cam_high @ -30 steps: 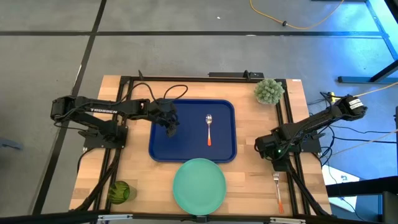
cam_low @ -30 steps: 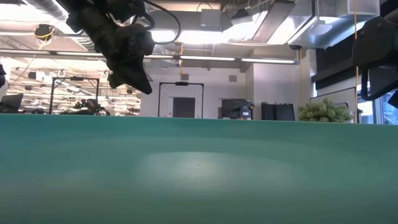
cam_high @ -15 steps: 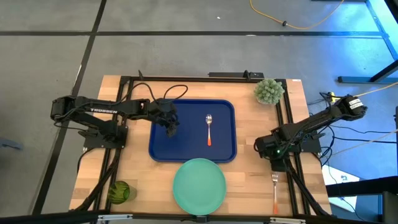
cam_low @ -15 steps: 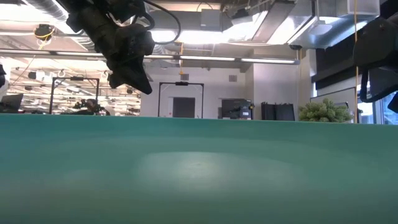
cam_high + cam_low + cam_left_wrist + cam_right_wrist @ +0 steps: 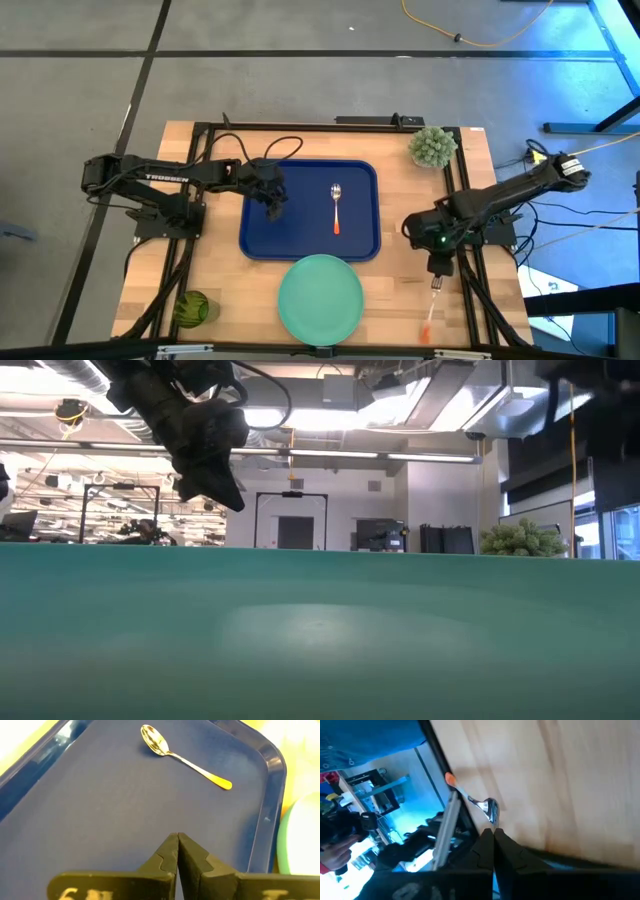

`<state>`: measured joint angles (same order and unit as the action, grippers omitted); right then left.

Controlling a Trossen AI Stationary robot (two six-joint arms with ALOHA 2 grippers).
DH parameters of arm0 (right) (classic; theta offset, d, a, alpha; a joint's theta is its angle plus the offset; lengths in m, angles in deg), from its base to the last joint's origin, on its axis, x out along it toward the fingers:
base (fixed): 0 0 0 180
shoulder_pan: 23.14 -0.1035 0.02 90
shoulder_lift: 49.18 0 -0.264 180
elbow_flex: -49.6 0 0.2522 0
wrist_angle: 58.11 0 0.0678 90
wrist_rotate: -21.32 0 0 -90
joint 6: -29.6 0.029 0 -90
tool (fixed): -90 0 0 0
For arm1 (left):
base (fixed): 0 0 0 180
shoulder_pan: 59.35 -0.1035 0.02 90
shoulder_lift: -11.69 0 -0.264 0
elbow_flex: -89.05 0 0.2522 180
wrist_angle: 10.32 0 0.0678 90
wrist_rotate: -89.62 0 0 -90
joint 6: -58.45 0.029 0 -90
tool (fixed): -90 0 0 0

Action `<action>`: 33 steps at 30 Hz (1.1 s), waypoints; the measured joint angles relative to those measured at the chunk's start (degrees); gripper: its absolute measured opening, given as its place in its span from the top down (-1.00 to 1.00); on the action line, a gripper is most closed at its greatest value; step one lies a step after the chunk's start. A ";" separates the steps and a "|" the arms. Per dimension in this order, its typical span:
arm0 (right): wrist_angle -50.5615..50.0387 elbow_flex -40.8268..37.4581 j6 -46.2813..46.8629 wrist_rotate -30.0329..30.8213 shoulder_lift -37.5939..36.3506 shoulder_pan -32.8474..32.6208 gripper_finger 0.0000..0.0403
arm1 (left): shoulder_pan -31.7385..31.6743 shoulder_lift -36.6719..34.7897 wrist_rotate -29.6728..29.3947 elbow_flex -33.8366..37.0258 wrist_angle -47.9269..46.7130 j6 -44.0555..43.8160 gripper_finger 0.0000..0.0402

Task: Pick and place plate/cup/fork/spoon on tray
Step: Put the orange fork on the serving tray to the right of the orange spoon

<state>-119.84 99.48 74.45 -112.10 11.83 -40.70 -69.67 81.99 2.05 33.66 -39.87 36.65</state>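
Looking straight down from the high view, the right gripper [image 5: 437, 268] grips the tines of the fork [image 5: 431, 310], which hangs above the table [image 5: 400, 290] beside the right-hand frame rail, handle pointing to the near edge. The plate [image 5: 320, 297] rests at the near edge just outside the tray [image 5: 260, 235], the cup [image 5: 191, 307] stands at the near left corner, and the spoon [image 5: 337, 207] already lies in the tray. The left gripper [image 5: 274, 205] hangs over the tray's left half. To do this pick well, I judge the right arm should stay shut on the fork, carry it to the tray, and keep clear of the rail. White lettering on the left arm reads "TRUSSEN" as best I can make out (likely the maker's name).

From the low view, the plate's rim [image 5: 320, 640] fills the foreground; the left gripper [image 5: 210, 480] hangs above it. No legible writing.

Through the left wrist view, the jaws are pressed together, holding nothing, above bare tray floor [image 5: 100, 810]; the spoon [image 5: 182, 756] lies ahead. Pale digits on the gripper body are cropped, unreadable.

Through the right wrist view, the jaws meet tip to tip on the fork's head [image 5: 490, 809]; its orange handle end shows beyond.
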 joint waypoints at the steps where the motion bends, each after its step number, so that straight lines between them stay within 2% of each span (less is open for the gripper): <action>1: -2.19 1.75 0.10 0.09 0.05 0.33 0.99 | 0.00 0.00 -0.01 0.00 0.00 0.58 1.00; 7: -12.59 9.44 -1.64 0.94 2.00 4.44 1.00 | 0.00 0.00 0.02 0.00 0.00 3.15 1.00; 14: -19.04 18.61 -11.72 4.03 9.32 12.77 1.00 | 0.00 0.00 0.24 0.00 0.00 3.50 1.00; 19: -27.86 27.65 -24.44 4.94 17.36 19.46 1.00 | 0.00 0.00 0.26 0.00 -0.02 3.50 1.00; 26: -41.43 42.55 -42.44 11.53 28.39 28.13 1.00 | 0.02 0.00 1.42 0.00 -0.02 4.40 1.00; 33: -42.03 55.25 -55.86 16.95 39.13 36.72 1.00 | 0.02 0.00 1.76 0.00 -0.04 4.41 1.00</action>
<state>-161.87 154.73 18.59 -95.16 50.96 -3.97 -69.65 81.99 3.81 33.66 -39.91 41.06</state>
